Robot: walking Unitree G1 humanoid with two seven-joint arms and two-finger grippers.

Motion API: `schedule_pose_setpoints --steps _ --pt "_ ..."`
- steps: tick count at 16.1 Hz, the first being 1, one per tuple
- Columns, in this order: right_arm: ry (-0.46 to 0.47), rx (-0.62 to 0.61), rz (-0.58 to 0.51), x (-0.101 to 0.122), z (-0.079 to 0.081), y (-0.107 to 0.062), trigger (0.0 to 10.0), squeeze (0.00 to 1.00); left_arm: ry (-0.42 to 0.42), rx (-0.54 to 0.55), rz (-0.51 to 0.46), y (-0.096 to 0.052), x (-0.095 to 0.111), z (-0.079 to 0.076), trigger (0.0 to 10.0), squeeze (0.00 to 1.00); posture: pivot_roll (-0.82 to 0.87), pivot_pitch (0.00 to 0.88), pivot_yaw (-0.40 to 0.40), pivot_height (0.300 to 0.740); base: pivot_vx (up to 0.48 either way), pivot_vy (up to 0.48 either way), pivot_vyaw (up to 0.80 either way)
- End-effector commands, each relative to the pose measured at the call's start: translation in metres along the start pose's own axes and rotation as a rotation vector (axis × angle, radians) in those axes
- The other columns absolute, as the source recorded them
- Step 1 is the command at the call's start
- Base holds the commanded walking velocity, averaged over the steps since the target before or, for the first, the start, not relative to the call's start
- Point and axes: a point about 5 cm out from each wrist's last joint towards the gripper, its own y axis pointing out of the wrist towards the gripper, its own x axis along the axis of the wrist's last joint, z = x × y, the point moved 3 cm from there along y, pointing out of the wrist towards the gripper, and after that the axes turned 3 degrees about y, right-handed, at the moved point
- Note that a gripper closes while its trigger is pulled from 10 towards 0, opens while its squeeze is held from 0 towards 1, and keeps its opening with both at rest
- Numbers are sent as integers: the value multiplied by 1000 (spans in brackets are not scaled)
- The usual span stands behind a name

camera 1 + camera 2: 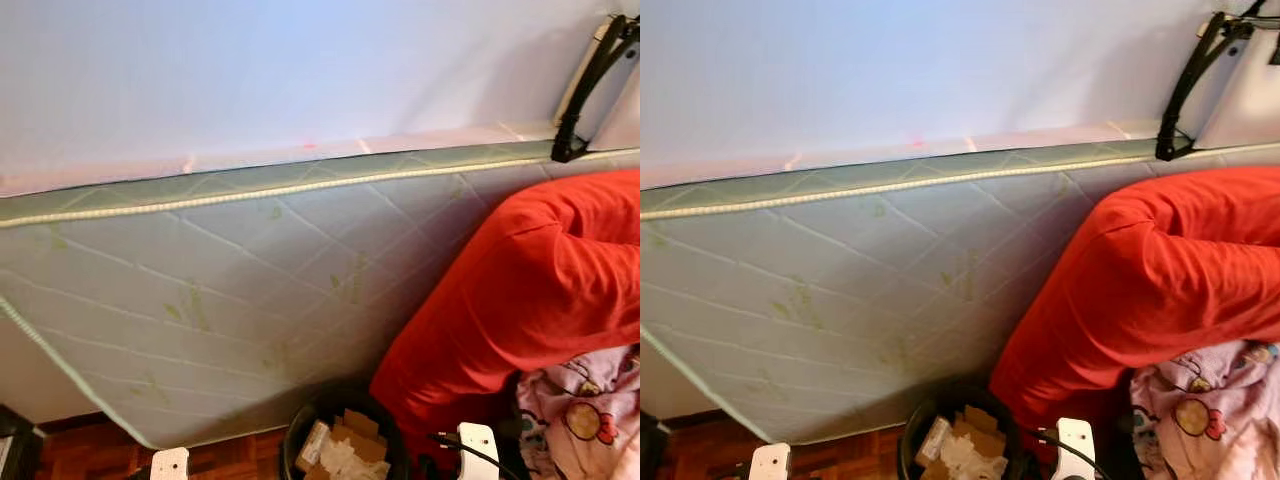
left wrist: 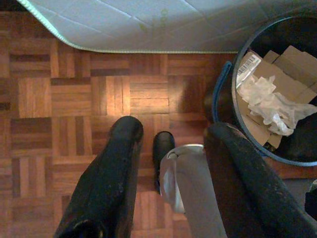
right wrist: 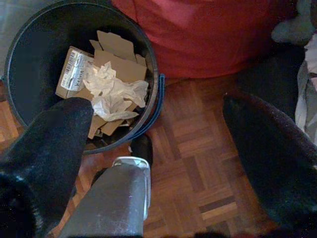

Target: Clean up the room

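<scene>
Left claw: hung low over the parquet floor, just left of the bin; its two black fingers stood apart with nothing between them.
Right claw: hung low over the same floor, just right of the bin; fingers wide apart and empty.
Bin: a dark round bin stood on the floor at the near edge of the scene, between the two claws and close to the mattress.
Bin contents: flattened cardboard pieces, one carrying a barcode label, with crumpled white paper lying on top. Judged as clean-up already completed.
Floor near the bin: the parquet visible in both wrist views carried no loose litter.
Red bedding: a large red bundle sat on the right, beyond the bin, leaning against the mattress side. Judged as not yet tidied.
Patterned cloth: a pink cartoon-print fabric lay crumpled at the near right, touching the red bundle. Judged as remaining work.
Mattress: a quilted pale green mattress ran across the far side, its top covered by a pale sheet.
Black strap: lay at the far right over the mattress edge.
Progress estimate: small rubbish collected; fabric on the right remained.
</scene>
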Motion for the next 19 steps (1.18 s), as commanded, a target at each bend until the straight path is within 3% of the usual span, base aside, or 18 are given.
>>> schedule_pose_setpoints --steps 1,3,19 --pt "5 -9 13 -3 -2 0 10000 0 13 -7 24 -1 -6 -1 10000 0 87 10 -47 740 0 0 0" --pt "7 -8 17 -4 -2 -1 10000 0 13 -5 21 -1 -5 -1 10000 0 88 11 -47 740 0 0 0" --pt "-11 -4 31 -6 -4 -1 10000 0 9 -3 22 -1 -6 -3 10000 0 93 8 -57 740 0 0 -776"
